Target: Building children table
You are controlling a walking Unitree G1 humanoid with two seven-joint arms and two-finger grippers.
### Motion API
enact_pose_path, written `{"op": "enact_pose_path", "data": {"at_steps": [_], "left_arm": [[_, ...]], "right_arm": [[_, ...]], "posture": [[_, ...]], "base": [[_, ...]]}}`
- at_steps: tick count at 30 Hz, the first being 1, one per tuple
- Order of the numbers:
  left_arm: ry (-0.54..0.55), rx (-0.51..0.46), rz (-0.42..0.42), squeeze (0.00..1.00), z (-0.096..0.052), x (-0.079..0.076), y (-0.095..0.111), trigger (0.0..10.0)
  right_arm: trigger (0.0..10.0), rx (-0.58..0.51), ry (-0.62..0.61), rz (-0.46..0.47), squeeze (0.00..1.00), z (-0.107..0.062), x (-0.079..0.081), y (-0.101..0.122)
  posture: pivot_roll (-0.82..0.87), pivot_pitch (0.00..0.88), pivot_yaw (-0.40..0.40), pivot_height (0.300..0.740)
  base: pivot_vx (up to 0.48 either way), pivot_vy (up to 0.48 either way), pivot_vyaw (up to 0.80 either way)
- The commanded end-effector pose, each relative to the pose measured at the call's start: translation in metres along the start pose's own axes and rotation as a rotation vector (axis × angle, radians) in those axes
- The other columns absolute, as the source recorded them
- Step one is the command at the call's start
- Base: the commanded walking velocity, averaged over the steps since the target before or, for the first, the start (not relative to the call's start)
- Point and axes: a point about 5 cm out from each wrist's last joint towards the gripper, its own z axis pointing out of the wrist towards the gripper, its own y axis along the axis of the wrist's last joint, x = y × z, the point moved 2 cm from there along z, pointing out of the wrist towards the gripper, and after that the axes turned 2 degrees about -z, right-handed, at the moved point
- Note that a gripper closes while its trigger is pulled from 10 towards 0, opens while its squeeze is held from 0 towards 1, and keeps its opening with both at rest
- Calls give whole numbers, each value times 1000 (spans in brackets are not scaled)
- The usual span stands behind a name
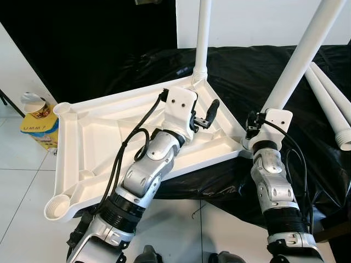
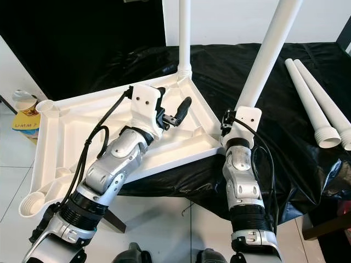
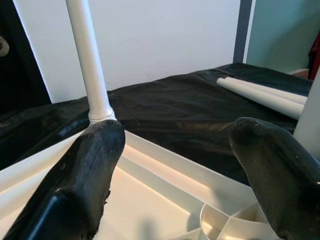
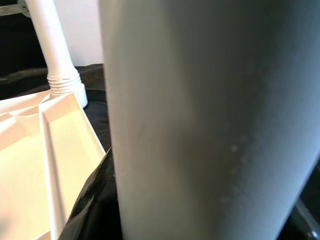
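A white plastic tabletop (image 1: pixel 104 137) lies upside down, ribbed underside up, half on a black sheet (image 1: pixel 258 71) and half over the tiled floor (image 1: pixel 22 186). Round sockets mark its near-left corners. One white leg (image 1: pixel 202 38) stands in the far corner, a second leg (image 1: pixel 299 57) rises at the right corner. The left gripper (image 3: pixel 172 165) hovers above the underside, fingers apart. The right gripper (image 1: pixel 253 127) is at the second leg's base; its finger state cannot be told. Two loose legs (image 2: pixel 321 107) lie far right.

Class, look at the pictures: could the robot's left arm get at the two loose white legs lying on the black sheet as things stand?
Probably not easily. The left tool hangs open over the tabletop, while the loose legs lie far on the robot's right, beyond the right arm and the leg it stands at.
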Motion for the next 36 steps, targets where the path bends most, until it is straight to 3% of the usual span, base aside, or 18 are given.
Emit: {"op": "enact_pose_path", "data": {"at_steps": [1,6,12,19,31,32,36], "left_arm": [[-164,10,16,0,-4,-14,-4,10000],[-184,8,23,0,-5,-17,-5,10000],[-179,4,37,0,-6,-17,-5,10000],[-170,2,43,0,-6,-15,-4,10000],[-170,-3,56,0,-6,-13,-3,10000],[-172,-5,58,0,-6,-14,-2,10000],[-173,-7,59,0,-7,-14,-1,10000]], "right_arm": [[10000,87,18,-9,0,-7,-1,-21],[10000,85,80,-37,0,-15,1,-28],[10000,36,247,-108,0,-31,3,-38],[10000,34,323,-144,0,-36,2,-45],[10000,133,354,-95,0,-32,4,-55],[10000,177,335,-50,0,-30,4,-57],[10000,208,320,-8,0,-29,4,-57]], "posture": [[8,103,63,740],[8,104,61,740],[11,108,54,740],[13,109,53,740],[17,108,57,740],[15,107,56,740],[14,110,54,740]], "base": [[0,0,0],[0,0,0],[0,0,0],[0,0,0],[0,0,0],[0,0,0],[0,0,0]]}}
